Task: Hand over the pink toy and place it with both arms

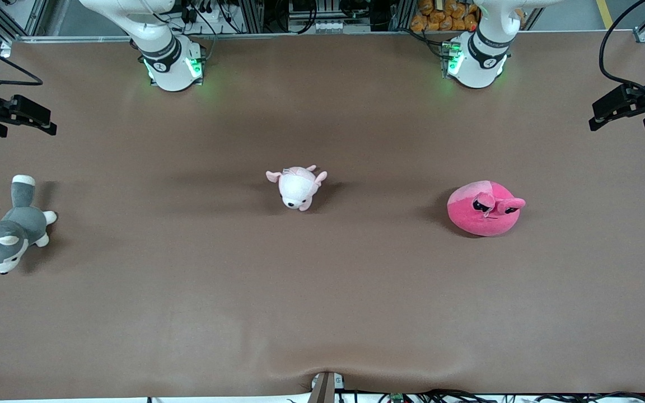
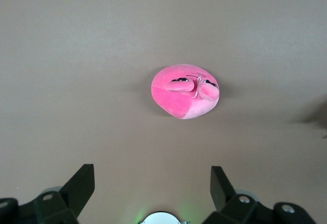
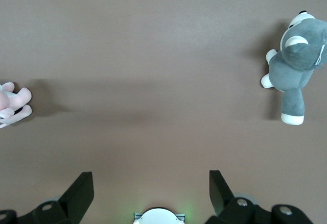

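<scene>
- Right gripper [image 1: 48, 122]: black two-part fingers [image 3: 77, 191] spread apart and empty, hanging over the worktop edge at the right arm's end; the arm appears to wait, well apart from every toy, until a handover reaches it.
- Husky plush [image 1: 9, 235]: grey-and-white, fuzzy, lying flat with tail and legs splayed near the worktop edge at the right arm's end; no part in the task, so it lies undisturbed.
- Pale plush animal [image 1: 298, 186]: small, pink-and-white, soft pile, at the middle of the worktop [image 1: 188, 308]; likewise a bystander.
- Pink toy [image 1: 485, 208]: large, round, hot-pink plush blob with two raised eye bumps and black half-lidded eyes, resting on the brown matte worktop toward the left arm's end, untouched; its squashy bulk should yield to a pinch.
- Left gripper [image 1: 622, 107]: fingers [image 2: 80, 185] wide apart, holding nothing, over the edge at the left arm's end; its wrist view frames the pink toy, suggesting this arm makes the first pick.
</scene>
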Controlling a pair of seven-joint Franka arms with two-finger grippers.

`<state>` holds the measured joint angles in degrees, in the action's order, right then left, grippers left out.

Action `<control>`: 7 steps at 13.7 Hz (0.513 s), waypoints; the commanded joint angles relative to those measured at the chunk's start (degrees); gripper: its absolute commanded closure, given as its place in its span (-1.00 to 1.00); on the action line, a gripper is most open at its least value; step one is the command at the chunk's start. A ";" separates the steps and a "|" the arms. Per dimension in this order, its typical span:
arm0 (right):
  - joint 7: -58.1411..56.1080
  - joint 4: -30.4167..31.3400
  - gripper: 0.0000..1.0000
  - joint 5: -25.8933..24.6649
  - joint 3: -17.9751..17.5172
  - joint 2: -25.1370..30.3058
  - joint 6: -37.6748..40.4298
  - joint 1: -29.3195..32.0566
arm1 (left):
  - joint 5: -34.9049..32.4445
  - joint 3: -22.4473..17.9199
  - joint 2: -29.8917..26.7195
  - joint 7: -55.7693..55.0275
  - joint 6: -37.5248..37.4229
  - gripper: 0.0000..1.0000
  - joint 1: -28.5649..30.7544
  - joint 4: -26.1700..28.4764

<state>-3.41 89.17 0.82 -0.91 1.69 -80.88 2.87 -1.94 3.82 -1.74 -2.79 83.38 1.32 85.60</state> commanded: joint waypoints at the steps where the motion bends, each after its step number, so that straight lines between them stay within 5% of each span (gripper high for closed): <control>1: -0.63 -0.14 -1.00 0.41 -0.24 0.15 -0.07 0.56 | -1.23 0.14 0.68 0.93 -0.85 -1.00 0.35 -1.49; 7: -1.42 -0.23 -1.00 0.41 -0.15 0.24 0.28 1.17 | -1.49 -0.21 1.56 0.76 -0.85 -1.00 0.35 -2.72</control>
<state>-3.49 89.17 0.82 -0.84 1.69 -80.87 2.92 -1.98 3.33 -1.43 -2.79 83.39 1.64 85.08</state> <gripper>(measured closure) 0.000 0.000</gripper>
